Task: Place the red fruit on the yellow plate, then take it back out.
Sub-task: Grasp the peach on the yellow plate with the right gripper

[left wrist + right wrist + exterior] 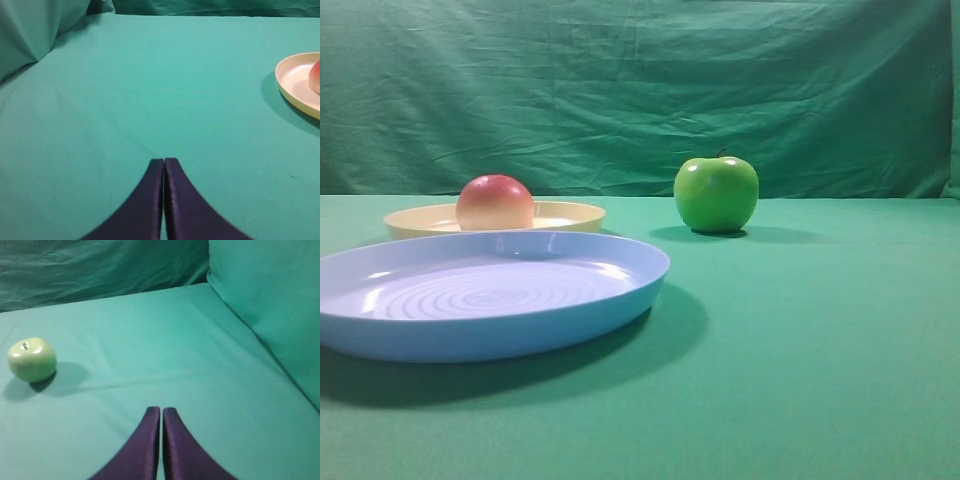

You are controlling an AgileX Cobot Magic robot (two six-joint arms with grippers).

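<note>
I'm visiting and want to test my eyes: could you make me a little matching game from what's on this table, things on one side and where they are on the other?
Things:
1. red fruit
2. green apple
3. blue plate
4. left gripper

Places or states:
A. standing alone on the green cloth, right of the plates
B. nearest the high camera, nothing in it
C. sitting in the yellow plate
D. shut, over bare cloth, holding nothing

Pairs: 1-C, 2-A, 3-B, 4-D
</note>
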